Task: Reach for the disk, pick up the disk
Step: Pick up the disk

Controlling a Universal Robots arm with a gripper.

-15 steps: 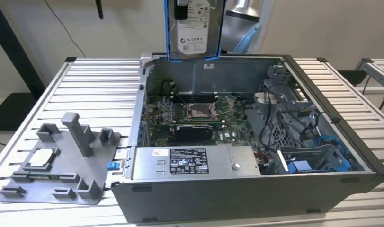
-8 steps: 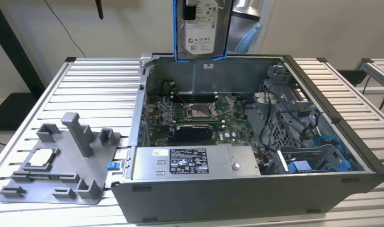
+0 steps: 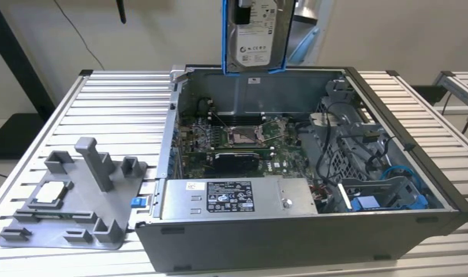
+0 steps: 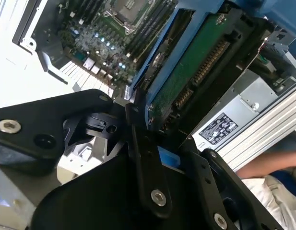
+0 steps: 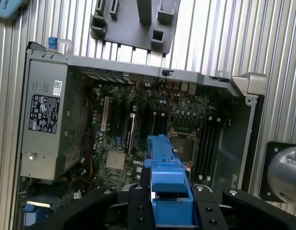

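On the table: a slatted silver metal table (image 3: 103,92) is seen in the exterior view, carrying everything else.
Case: an open dark grey computer case (image 3: 311,242) lies on its side on the table, its green motherboard (image 3: 242,135) exposed; the board is also seen in the first wrist view (image 5: 138,129).
Power supply: a silver metal box with a white label (image 3: 234,199) is fitted along the case's near wall.
Fixture: a grey plastic holder with upright posts (image 3: 88,196) is set on the table at the exterior view's left of the case, with a small square silver chip (image 3: 51,193) lying in it.
Disk: the flat silver-grey hard drive in a bright blue plastic bracket (image 3: 255,34) is held upright in the air, clear above the case's far wall; its green circuit side is seen in the second wrist view (image 4: 195,72).
Gripper: the black gripper (image 5: 169,201) is clamped on the disk's blue bracket.
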